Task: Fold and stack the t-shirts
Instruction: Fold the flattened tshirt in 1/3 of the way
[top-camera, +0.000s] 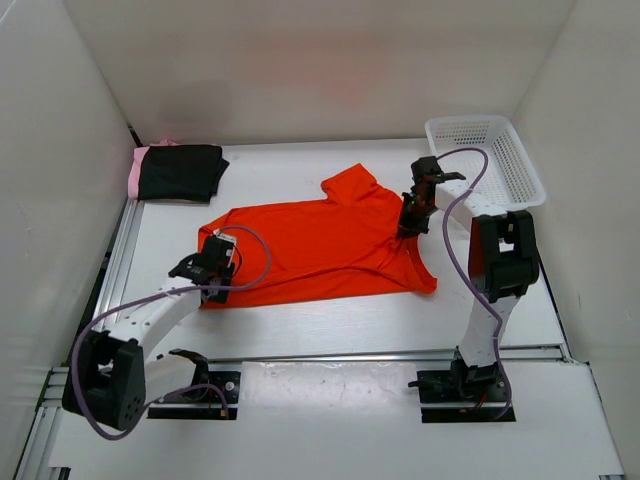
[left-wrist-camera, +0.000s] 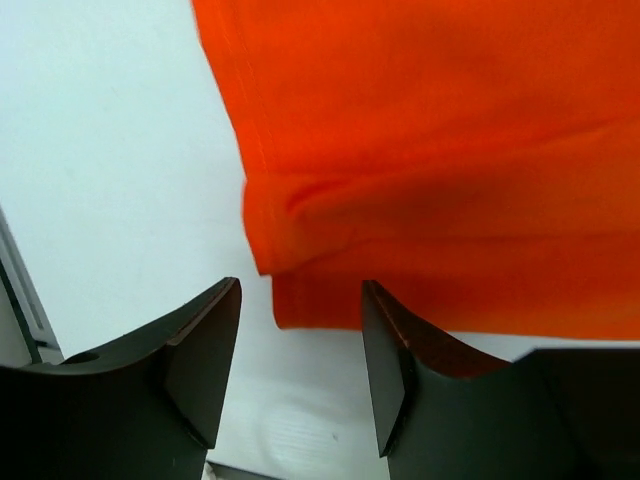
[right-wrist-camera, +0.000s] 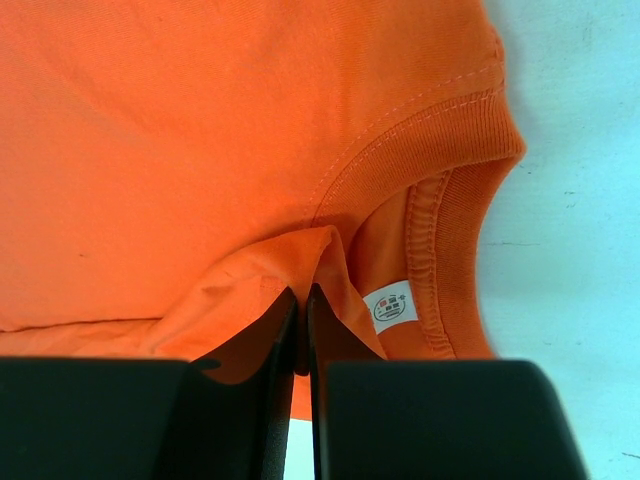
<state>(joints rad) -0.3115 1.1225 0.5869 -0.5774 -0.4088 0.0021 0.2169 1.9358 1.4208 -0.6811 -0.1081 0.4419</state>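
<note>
Orange-red shirt (top-camera: 320, 250) lies spread flat across the middle of the tabletop (top-camera: 330, 330), collar end toward my right arm, hem toward my left.

My right gripper (right-wrist-camera: 303, 296) is clenched on a pinched-up fold of the shirt, just beside the collar (right-wrist-camera: 440, 190) and its small white label (right-wrist-camera: 393, 306). The fabric bunches between the closed fingers.

My left gripper (left-wrist-camera: 301, 288) is released: jaws apart, nothing between them. The hem corner (left-wrist-camera: 320, 302) sits just ahead of the gap, with two layers showing at the edge.

Handling, as judged:
- Light, thin, fully limp cloth. It will not hold a shape and will sag and drag wherever it is unsupported.
- The ribbed collar and stitched hem are the thicker, firmer lines and look the surest places to pinch. Mid-panel cloth would likely slip or gather.
- With the collar side held, the matching hold is the hem corner, taking both layers. A one-layer grip would probably let the fold skew.
- The tabletop looks smooth, so the shirt may slide when pulled.

Count:
- Shirts: three. One orange-red, in work. One black shirt (top-camera: 182, 172), folded, lying on top of one pink shirt (top-camera: 134, 172) at the far left corner, with only the pink edge showing.
- Baskets: one, white mesh (top-camera: 466, 121), far right. I cannot see its inside well enough to describe it.
- Grippers: two.
</note>
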